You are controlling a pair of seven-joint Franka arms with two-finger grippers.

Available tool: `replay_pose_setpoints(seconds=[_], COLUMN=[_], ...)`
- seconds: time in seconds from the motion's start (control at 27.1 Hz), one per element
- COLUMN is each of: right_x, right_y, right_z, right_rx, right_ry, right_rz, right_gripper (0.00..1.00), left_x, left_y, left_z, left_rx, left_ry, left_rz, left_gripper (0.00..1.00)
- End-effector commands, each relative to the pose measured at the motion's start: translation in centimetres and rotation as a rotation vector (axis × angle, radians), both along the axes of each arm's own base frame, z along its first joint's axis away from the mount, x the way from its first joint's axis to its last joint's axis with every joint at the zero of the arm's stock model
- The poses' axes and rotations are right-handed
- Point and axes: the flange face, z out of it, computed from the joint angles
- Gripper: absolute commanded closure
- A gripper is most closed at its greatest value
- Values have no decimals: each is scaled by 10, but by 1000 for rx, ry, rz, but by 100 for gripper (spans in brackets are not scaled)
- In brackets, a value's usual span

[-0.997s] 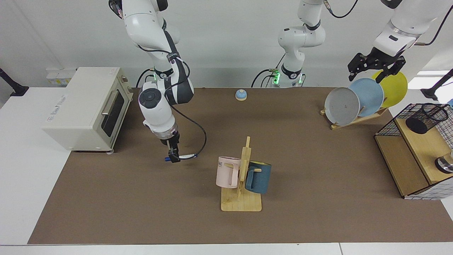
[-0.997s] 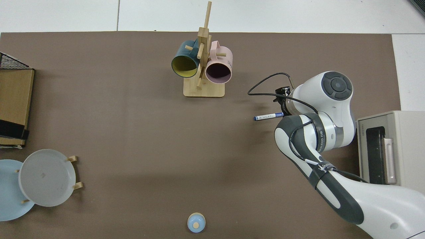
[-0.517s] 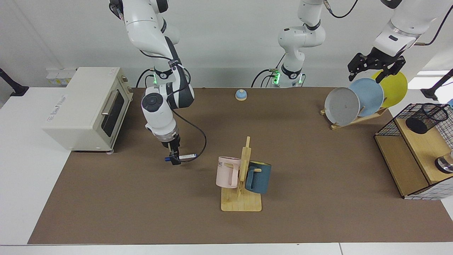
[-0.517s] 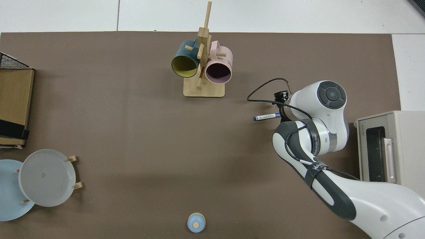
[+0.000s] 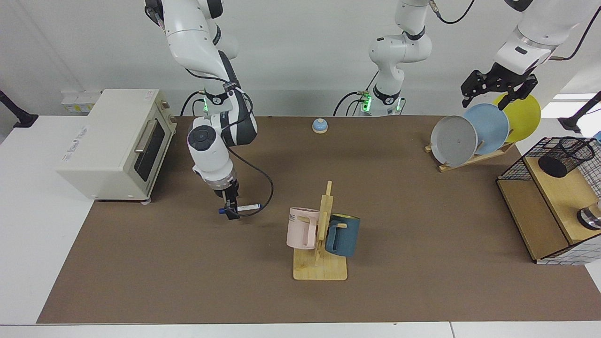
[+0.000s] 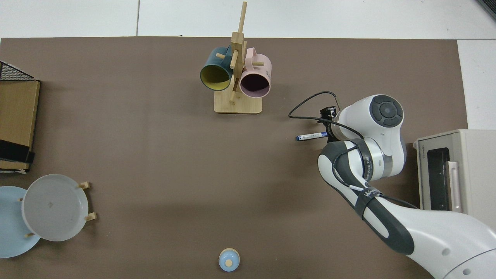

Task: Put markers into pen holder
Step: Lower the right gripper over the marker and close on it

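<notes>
Brown mat (image 5: 188,272) covers the white table (image 5: 28,225); pale wall (image 5: 300,51) behind.

In the top view the right arm hides its claw and one end of the marker (image 6: 312,136).

Slim white marker with blue cap (image 5: 240,208) (image 6: 312,136): horizontal, lying on brown mat. Black wire-mesh cylindrical pen holder (image 5: 565,156): tilted on wooden shelf, far from marker.

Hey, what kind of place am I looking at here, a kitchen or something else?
Probably a robotics lab staged as a kitchen: two arms, the right gripper open around a marker, the left gripper waiting above a plate rack, plus a toaster oven.
</notes>
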Motion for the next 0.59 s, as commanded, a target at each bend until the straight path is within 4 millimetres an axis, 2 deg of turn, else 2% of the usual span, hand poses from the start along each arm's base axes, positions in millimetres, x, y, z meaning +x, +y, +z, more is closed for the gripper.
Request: replay_pose_setpoints(seconds=[0.0, 0.22, 0.44, 0.55], right_x=[0, 0, 1, 0], right_y=[-1, -2, -5, -2], right_z=[-6, -6, -7, -6], right_rx=[8, 8, 8, 9], right_ry=[-26, -26, -24, -25], right_rz=[18, 16, 10, 12], right_gripper=[11, 25, 50, 66], left_x=[-10, -12, -12, -12], left_y=[0, -1, -1, -1], left_z=[0, -1, -1, -1], left_rx=[-14, -14, -14, -14], left_ry=[8, 11, 11, 12], left_rz=[-3, -5, -6, -5], left_gripper=[0, 0, 0, 0])
